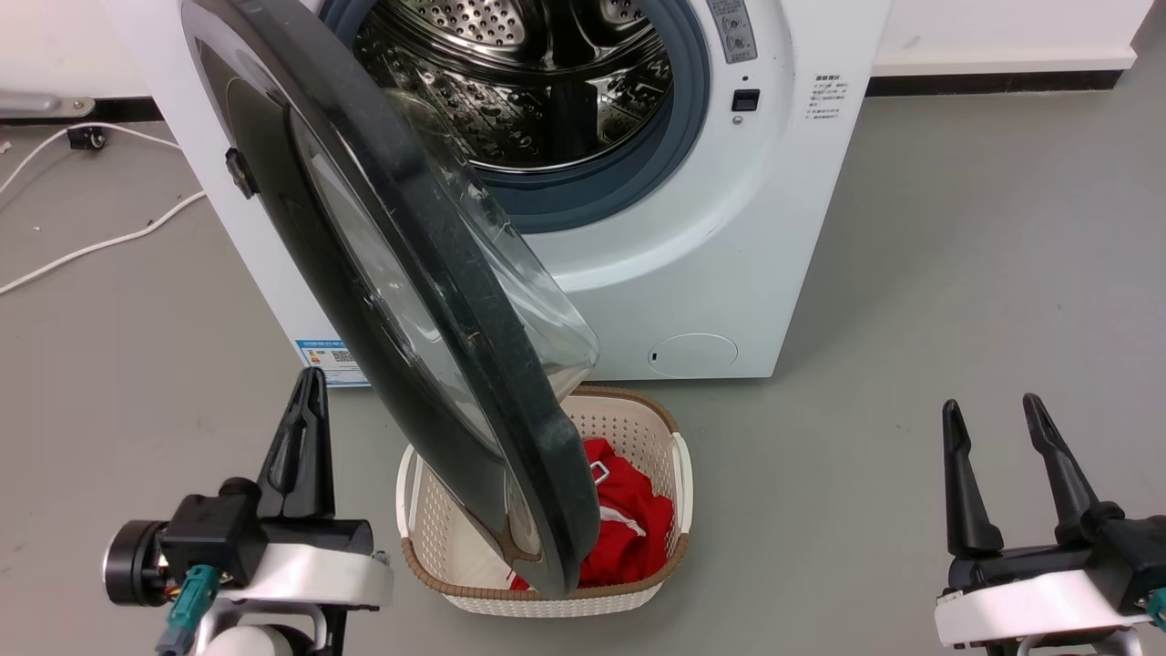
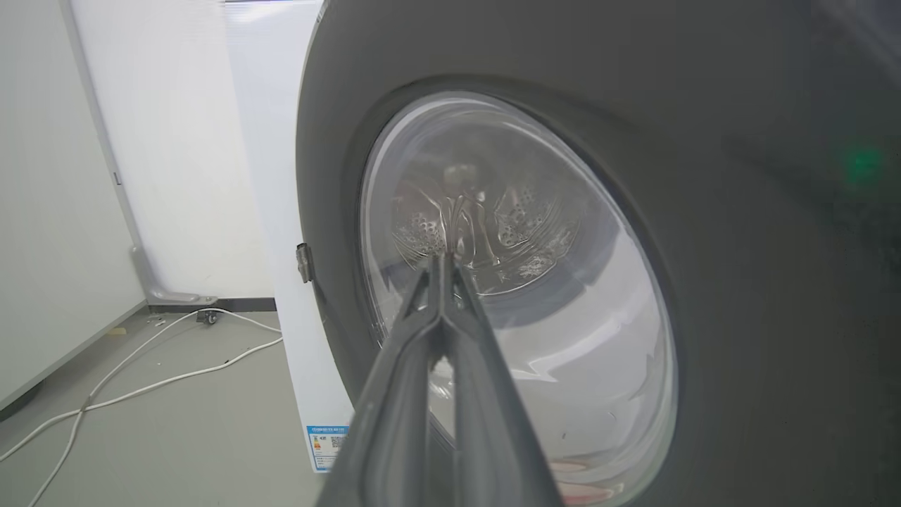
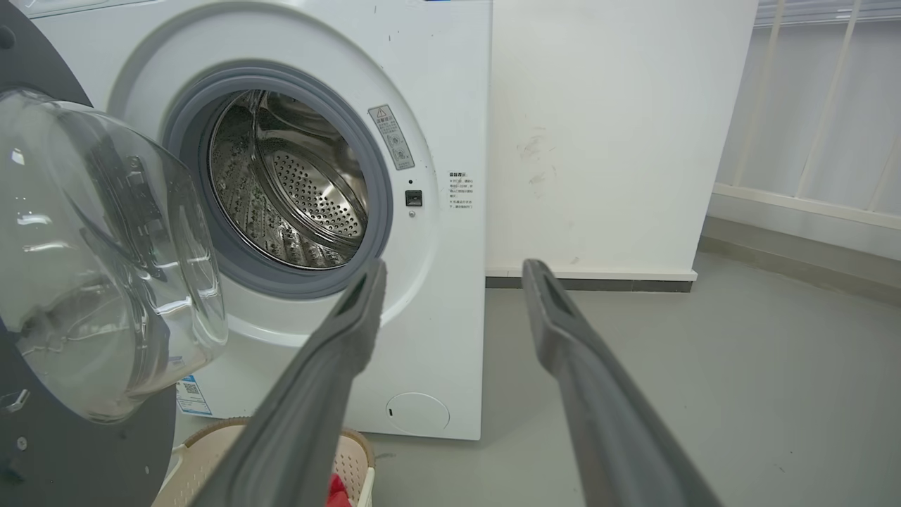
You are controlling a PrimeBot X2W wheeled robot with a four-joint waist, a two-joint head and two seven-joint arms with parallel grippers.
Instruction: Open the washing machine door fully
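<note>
The top of the washing machine [image 1: 729,273] and the upper rim of the washing machine door [image 1: 401,301] are cut off by the head view's top edge; the small print beside the opening is too small to be read; the blue label [image 1: 328,355] low on the front is partly hidden behind the door. The door is seen standing partly open, angled out from the machine's left side, and the steel drum [image 1: 547,82] and blue-grey gasket [image 1: 656,173] are exposed. Below its lower edge a cream laundry basket [image 1: 669,437] is set on the grey floor just before the machine; part of the basket and of the red garment [image 1: 638,519] in it is covered by the door. A white cable [image 1: 100,241] is laid across the floor at the left. The left gripper [image 1: 312,378] is held left of the door with its fingers pressed together on nothing; in its wrist view the tips are set before the glass bowl, and contact cannot be told. The right gripper [image 1: 991,405] is held well to the right, jaws spread wide and empty.
</note>
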